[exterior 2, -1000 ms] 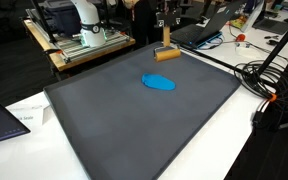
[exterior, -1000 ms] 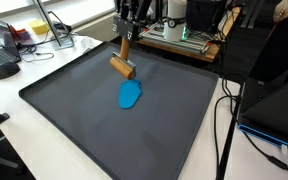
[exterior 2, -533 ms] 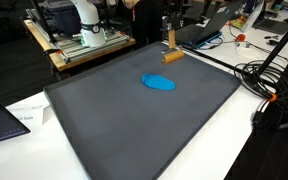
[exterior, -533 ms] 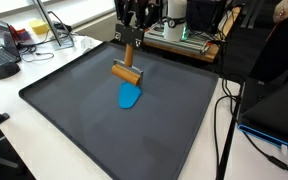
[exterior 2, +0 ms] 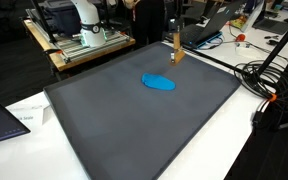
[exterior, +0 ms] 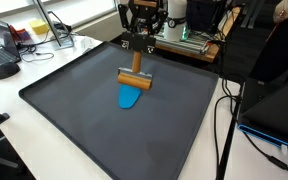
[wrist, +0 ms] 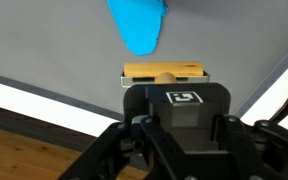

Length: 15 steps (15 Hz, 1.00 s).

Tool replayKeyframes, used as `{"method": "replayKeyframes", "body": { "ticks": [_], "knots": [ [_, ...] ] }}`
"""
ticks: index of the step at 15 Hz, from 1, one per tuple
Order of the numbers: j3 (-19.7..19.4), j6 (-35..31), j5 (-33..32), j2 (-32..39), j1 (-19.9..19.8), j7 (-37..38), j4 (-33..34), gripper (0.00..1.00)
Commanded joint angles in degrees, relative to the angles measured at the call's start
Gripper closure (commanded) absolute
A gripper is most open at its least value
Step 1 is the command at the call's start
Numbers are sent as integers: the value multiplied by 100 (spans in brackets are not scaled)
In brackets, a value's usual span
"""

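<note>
Gripper (exterior: 138,46): closed around the upright handle of the wooden tool (exterior: 134,79).
Wooden tool: crossbar head down, over the dark mat (exterior: 74,100), just beside the blue patch (exterior: 130,96); cannot tell whether they touch.
Blue patch: flat on the mat, 1 piece.

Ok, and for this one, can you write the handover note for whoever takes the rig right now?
Gripper: shut on the handle of the wooden tool, which hangs head down.
Things: the blue blob lies flat near the middle of the dark mat. The tool's head is just past the blob's edge; the wrist view shows a strip of bare mat between them.
Done: the tool is in the grip, next to the blob.
Left: the head is not yet on the blob. I cannot tell whether it touches the mat.
</note>
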State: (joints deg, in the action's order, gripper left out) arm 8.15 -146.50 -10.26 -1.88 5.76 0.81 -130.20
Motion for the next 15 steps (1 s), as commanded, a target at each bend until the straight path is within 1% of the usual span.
{"method": "replayKeyframes", "body": {
  "ticks": [1,4,8,12,15],
  "knots": [
    [-20,341,301,181,112,-1129,386,78],
    [5,1056,650,334,140,-2196,756,78],
    [48,1955,435,550,166,-3077,1334,78],
    [174,2610,124,874,252,-3656,1925,78],
    [295,3036,-237,1247,391,-3844,2391,78]
  ]
}}
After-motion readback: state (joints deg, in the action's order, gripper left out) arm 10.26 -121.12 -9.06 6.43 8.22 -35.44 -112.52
